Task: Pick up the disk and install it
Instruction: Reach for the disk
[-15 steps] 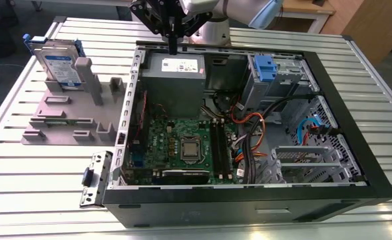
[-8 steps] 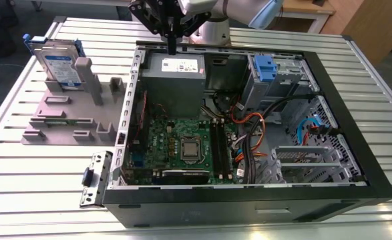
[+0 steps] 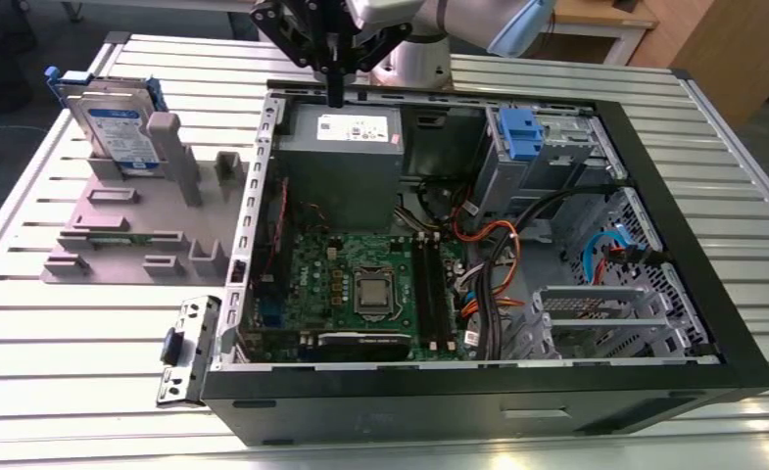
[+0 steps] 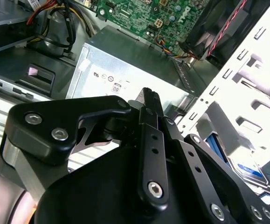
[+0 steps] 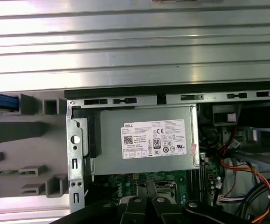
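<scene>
The disk (image 3: pixel 114 122), silver with a white-and-blue label and a blue bracket, stands on edge in a grey slotted holder (image 3: pixel 122 220) at the exterior view's left, outside the computer case. Its blue edge (image 5: pixel 2 101) shows in the first wrist view. My gripper (image 3: pixel 336 95) hangs above the case's far rim, over the grey power-supply box (image 3: pixel 345 147), well to the right of the disk. Its black fingers (image 4: pixel 148 100) are pressed together with nothing between them.
The open black computer case (image 3: pixel 697 245) lies on a slatted metal table (image 3: pixel 71 392). Inside are a green motherboard (image 3: pixel 358 284), orange cables (image 3: pixel 489 255) and a grey drive cage with a blue latch (image 3: pixel 520 132). A loose metal bracket (image 3: pixel 185 348) lies beside the case's left wall.
</scene>
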`<state>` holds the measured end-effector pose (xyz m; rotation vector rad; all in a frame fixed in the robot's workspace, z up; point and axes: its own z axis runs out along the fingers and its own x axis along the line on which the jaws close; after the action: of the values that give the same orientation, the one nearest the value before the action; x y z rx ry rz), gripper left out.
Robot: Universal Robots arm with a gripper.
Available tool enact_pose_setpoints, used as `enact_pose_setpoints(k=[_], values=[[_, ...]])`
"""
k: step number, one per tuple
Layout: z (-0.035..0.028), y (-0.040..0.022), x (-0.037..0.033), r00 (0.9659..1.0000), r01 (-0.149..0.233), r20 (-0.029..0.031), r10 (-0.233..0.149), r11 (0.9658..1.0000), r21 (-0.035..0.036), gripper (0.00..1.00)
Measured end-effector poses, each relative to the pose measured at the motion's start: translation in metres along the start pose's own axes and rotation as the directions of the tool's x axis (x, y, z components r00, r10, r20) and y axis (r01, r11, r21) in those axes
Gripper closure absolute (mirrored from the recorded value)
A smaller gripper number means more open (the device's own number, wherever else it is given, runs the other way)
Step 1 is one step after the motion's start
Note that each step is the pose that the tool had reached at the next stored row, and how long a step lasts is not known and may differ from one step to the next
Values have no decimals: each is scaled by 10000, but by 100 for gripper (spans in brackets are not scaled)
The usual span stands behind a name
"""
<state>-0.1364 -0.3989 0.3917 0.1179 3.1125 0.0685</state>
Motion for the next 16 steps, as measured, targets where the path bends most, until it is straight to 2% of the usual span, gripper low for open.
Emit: enact_pose_setpoints(k=[16], values=[[4, -2, 30, 10000, -1, 0, 1, 10000, 0, 90]])
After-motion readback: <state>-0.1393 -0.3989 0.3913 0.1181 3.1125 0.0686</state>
